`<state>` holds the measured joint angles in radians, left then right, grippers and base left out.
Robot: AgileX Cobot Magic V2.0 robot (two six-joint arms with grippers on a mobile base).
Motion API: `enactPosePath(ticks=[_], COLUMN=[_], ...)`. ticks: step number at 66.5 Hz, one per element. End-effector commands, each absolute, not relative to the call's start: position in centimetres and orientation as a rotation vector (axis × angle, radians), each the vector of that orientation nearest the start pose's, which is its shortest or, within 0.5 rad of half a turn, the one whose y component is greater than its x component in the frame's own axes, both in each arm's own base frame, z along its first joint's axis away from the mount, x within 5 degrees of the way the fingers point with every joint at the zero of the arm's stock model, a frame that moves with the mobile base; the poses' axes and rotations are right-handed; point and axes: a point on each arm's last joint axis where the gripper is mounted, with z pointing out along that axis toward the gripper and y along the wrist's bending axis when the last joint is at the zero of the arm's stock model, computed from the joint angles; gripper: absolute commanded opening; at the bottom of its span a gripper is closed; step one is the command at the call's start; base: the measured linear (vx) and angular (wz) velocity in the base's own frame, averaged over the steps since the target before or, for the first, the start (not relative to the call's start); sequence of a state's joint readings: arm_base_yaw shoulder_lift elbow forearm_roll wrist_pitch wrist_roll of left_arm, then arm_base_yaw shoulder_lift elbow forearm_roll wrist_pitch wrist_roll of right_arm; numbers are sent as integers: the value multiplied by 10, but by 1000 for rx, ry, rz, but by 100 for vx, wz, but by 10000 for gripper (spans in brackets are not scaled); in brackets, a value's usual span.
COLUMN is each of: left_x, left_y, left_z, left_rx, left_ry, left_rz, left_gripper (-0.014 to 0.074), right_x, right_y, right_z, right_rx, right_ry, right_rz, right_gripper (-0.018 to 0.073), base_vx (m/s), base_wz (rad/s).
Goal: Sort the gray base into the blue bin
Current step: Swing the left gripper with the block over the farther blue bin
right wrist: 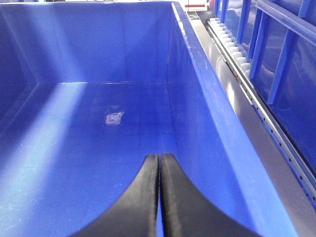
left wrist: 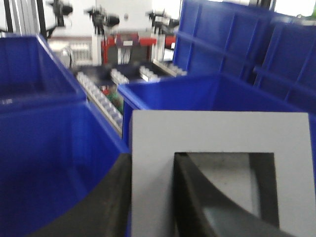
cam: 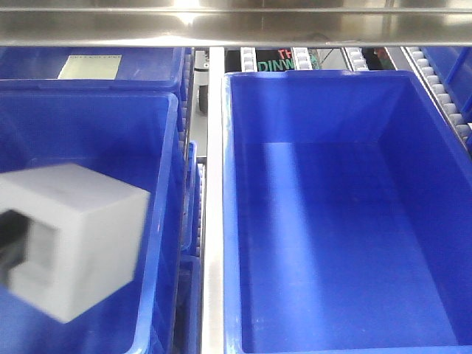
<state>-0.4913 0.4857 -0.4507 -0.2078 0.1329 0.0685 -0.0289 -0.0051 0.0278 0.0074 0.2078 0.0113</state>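
Front-facing view: the gray base [cam: 74, 240] is carried in the air over the left blue crate [cam: 158, 133], motion-blurred, with a dark finger of the left gripper [cam: 9, 247] at its recessed face; the blue bin [cam: 346, 221] on the right lies empty beyond a metal rail [cam: 214, 221]. Left wrist view: one finger [left wrist: 207, 202] sits inside the square recess, the other outside the wall — the jaws clamp that wall. Right wrist view: the right gripper [right wrist: 159, 197] hangs over the bin floor, fingers pressed together, holding nothing. Judged step: transport. Next move calls for carrying the base across the rail, then releasing it low inside the bin.
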Motion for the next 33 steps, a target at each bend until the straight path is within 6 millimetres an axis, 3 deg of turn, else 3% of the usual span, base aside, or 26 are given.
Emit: enactPosePath(ticks=[1,10,18,33], left_x=[108,124,137,158], left_y=[-59,-74,-101,-185], left_z=[339,351,357,348], left_rx=[260,319,414,643], left_ry=[1550,1572,1605,1674], left_rz=[-522,-528,-584,-719], left_gripper=[2,2,2,2], right_x=[58,58,58,58], right_y=[-2,-2,-2,-2], right_z=[189,189,189,189], right_rx=[26,26,26,26], right_ry=[1676,1676,1676,1676], right_rz=[-24,-24,-24,-24], right_gripper=[-5,-5,-5,-5], base_vx=[0,0,0,0], base_wz=[1,1,0,0])
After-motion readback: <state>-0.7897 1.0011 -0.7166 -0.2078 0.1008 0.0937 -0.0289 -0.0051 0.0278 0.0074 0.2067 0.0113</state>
